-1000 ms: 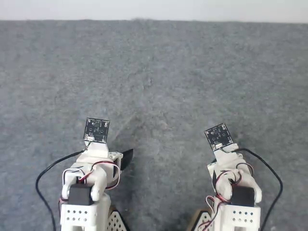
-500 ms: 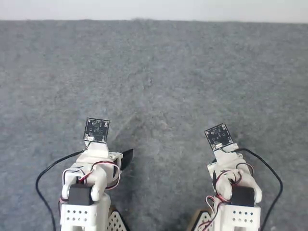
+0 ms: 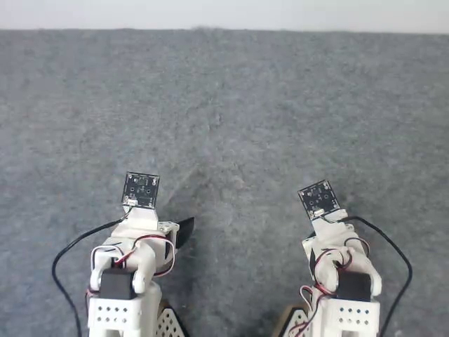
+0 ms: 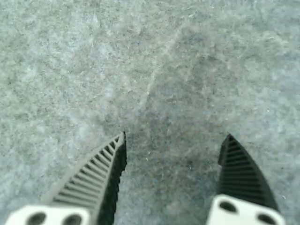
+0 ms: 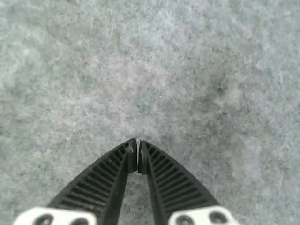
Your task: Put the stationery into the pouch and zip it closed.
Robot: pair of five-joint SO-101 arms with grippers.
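Over the grey tabletop [image 3: 224, 105] both arms sit folded: left hand [image 4: 176, 136] spread wide, right hand [image 5: 137, 143] pinched shut on nothing. Reaching like that, it would likely shove rather than grasp.

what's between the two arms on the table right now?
Just grey mat between the left arm and right arm, per the high view. The left wrist view shows the same mat between the open left gripper fingers.
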